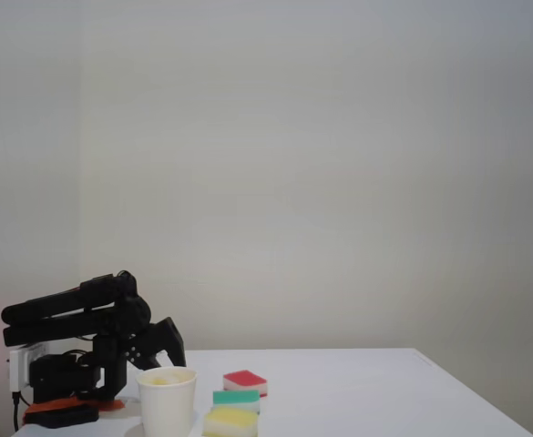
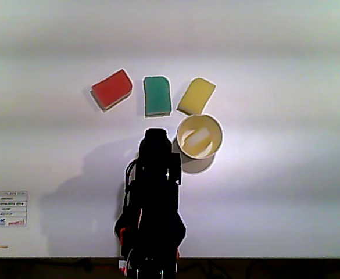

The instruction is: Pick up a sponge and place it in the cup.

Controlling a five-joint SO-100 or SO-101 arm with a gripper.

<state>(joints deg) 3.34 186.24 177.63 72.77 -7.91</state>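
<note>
Sponge [image 2: 197, 138] lying inside the cup [image 2: 215, 125], which stands on the table [image 2: 286, 192] just beside the folded arm [image 2: 153, 203]; whether the gripper [image 1: 169, 341] is open cannot be told.

Hidden, cropped and unclear parts

In the fixed view the cup [image 1: 167, 401] loses its base to the bottom edge, and its wall hides all but a pale sliver of the sponge [image 1: 166, 379] at the rim; the yellow-topped sponge [image 1: 230, 421] is also cut by that edge; the gripper [image 1: 173, 349] sits dark against the folded arm [image 1: 75, 309], jaws too indistinct to read; in the other view the arm [image 2: 152, 203] covers its own gripper and runs off the bottom edge; the label sheet [image 2: 4, 211] is cropped at the left, print too small to read.
</note>
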